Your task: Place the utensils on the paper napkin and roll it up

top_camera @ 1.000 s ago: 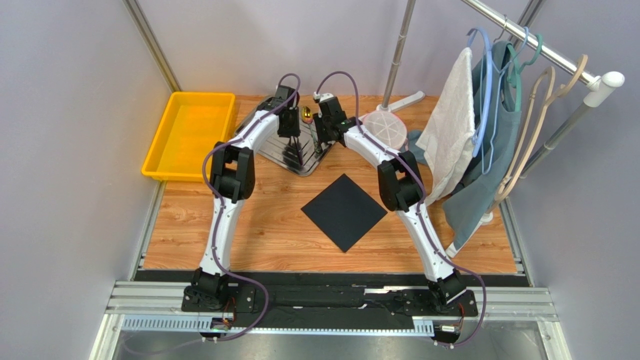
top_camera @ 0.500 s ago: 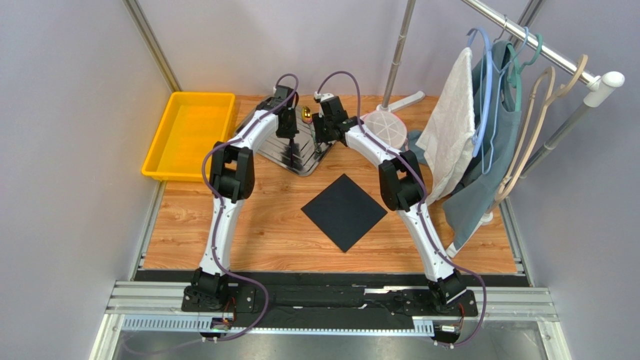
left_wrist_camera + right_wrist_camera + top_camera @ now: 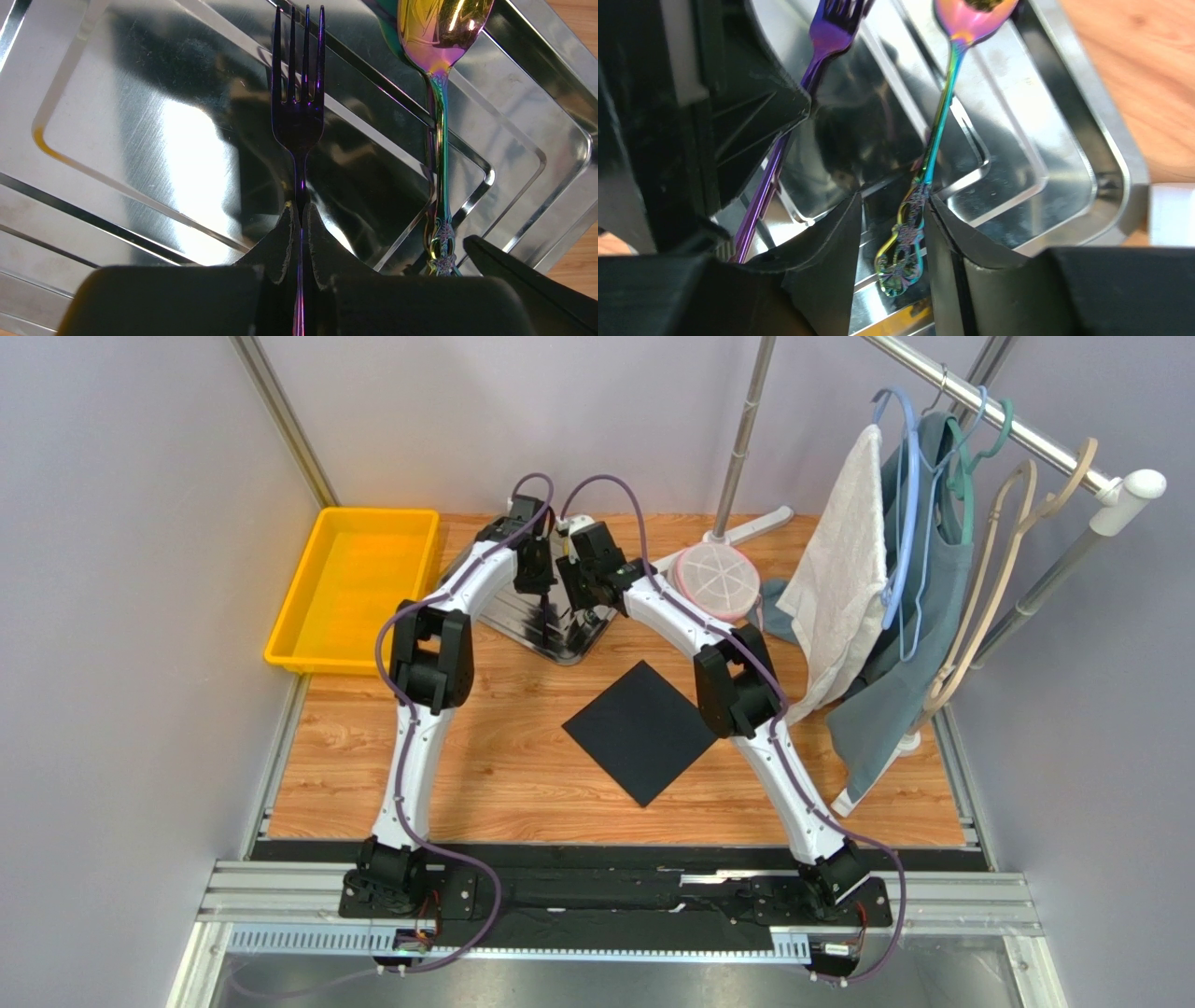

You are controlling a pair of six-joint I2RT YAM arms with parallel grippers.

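The purple fork [image 3: 297,119] lies in the grey metal tray [image 3: 140,147], and my left gripper [image 3: 300,234] is shut on its thin handle. The spoon [image 3: 439,42] with its gold bowl and greenish handle lies to the fork's right. In the right wrist view the spoon's handle end [image 3: 910,238] sits between the fingers of my right gripper [image 3: 894,238], which is open around it with a gap on the left side. The fork [image 3: 826,38] shows there too. The black paper napkin [image 3: 643,731] lies flat on the table, nearer than both grippers.
A yellow bin [image 3: 351,588] stands at the back left. A round pinkish lid [image 3: 718,577] lies right of the tray [image 3: 554,623]. A clothes rack with a white towel [image 3: 842,574] and hangers fills the right side.
My right gripper has moved left over the tray and is now around the spoon's handle. My left gripper stays on the fork.
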